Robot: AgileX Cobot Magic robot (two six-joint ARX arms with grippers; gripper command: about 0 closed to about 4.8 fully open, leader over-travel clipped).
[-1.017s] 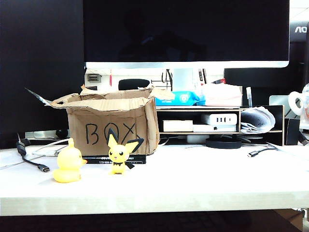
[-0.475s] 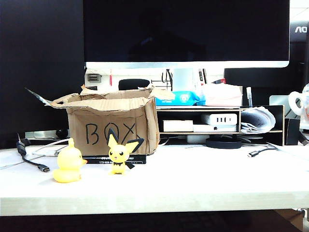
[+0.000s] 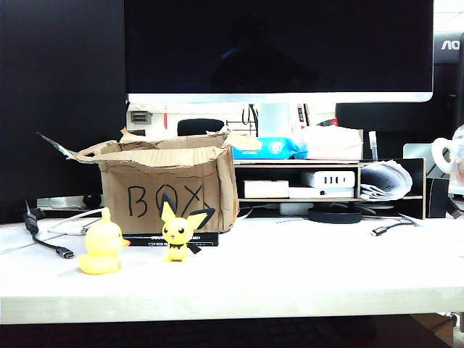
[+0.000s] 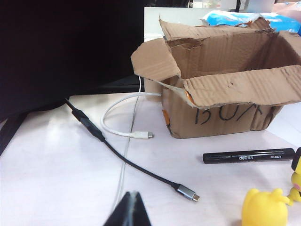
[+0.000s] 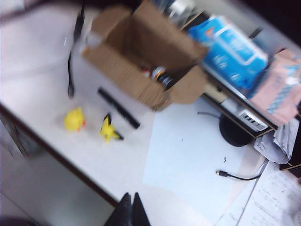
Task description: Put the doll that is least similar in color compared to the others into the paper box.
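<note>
Inside the paper box (image 5: 141,52) the doll (image 5: 159,74) (blurred), right fingers (image 5: 129,207) pressed together high above — left fingers (image 4: 128,209) likewise, low.

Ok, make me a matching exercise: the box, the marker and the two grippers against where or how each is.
1 paper box
2 black marker
3 left gripper
4 right gripper

A fingers shut, high over the table front edge
B lying flat before the box
C flaps open
D fingers shut, low by the cables

Pairs: 1-C, 2-B, 3-D, 4-A

Blurred right wrist view; doll (image 5: 160,75) dimly inside paper box (image 5: 141,52); duck (image 4: 264,208) edge-cropped.
</note>
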